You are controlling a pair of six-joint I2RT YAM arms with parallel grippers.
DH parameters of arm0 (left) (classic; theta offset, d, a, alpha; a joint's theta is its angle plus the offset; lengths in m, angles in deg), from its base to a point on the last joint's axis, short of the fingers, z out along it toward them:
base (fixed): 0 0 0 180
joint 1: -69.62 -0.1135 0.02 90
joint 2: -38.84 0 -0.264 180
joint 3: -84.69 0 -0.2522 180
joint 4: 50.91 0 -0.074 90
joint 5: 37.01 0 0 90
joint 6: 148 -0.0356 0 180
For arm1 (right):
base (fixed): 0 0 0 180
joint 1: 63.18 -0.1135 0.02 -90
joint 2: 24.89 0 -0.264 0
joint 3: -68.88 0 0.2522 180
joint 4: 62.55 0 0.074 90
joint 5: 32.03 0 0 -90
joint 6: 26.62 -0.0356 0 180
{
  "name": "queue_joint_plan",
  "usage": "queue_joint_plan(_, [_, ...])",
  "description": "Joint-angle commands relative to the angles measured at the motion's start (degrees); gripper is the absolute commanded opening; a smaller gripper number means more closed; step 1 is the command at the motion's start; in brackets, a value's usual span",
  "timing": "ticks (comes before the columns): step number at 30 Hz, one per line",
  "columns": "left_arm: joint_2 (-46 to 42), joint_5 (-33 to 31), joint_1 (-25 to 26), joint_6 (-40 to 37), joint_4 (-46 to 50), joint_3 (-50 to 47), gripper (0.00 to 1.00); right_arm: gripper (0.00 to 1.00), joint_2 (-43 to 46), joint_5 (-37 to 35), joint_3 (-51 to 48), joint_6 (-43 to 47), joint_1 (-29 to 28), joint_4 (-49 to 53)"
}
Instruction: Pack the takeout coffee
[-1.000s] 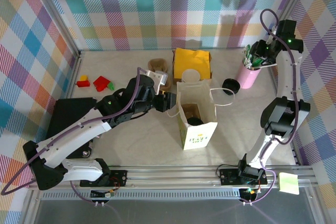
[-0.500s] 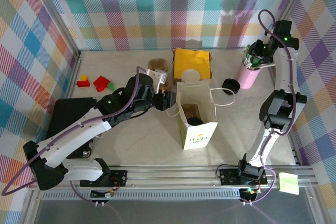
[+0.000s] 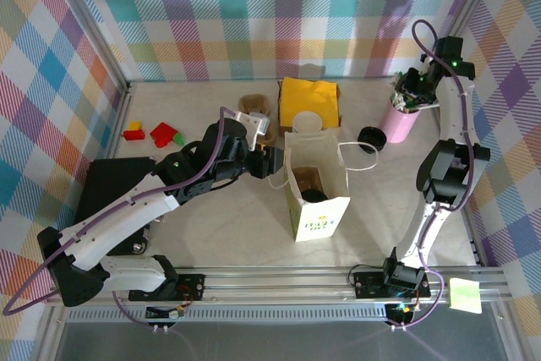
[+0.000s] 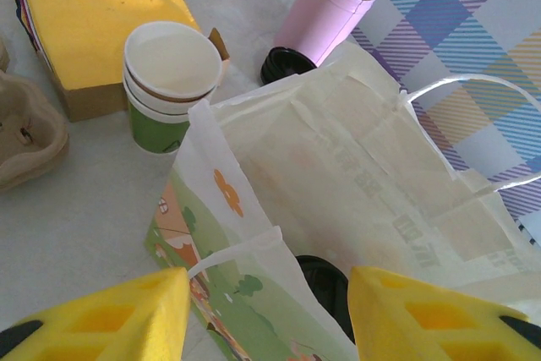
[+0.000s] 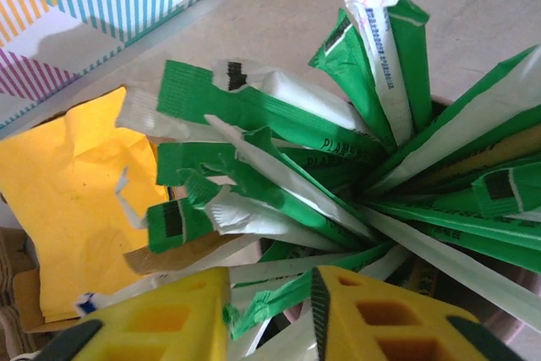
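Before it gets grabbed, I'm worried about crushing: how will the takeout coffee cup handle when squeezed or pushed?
The takeout coffee looks like thin paper and has no lid, so a hard squeeze would probably dent its rim. It seems empty inside, so it is likely light for its size and may tip easily if nudged near the top.

The takeout coffee (image 4: 173, 61) stands between the paper bag (image 4: 338, 175) and the yellow box (image 4: 93, 14), open from the left side and from above.
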Motion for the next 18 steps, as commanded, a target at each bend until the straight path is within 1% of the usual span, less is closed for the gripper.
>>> queue_joint_plan(1, [-0.70, 0.12, -0.73, -0.93, -1.48, -0.69, 0.52, 0.28, -0.36, 1.15, 2.58, -0.34, -0.37, -0.59])
queue_joint_plan(9, [-0.45, 0.64, -0.74, -0.78, -1.57, -0.75, 0.51, 0.20, -0.60, 0.49, 3.27, 0.30, -0.41, -0.37])
queue_joint_plan(13, [-0.34, 0.58, -0.81, -0.80, -1.58, -0.68, 0.51, 0.18, -0.59, 0.02, 4.56, 1.42, -0.40, 0.40])
queue_joint_plan(18, [-0.71, 0.44, -0.96, -0.95, -1.39, -0.59, 0.51, 0.11, -1.36, -0.34, 7.42, 3.69, -0.62, 3.02])
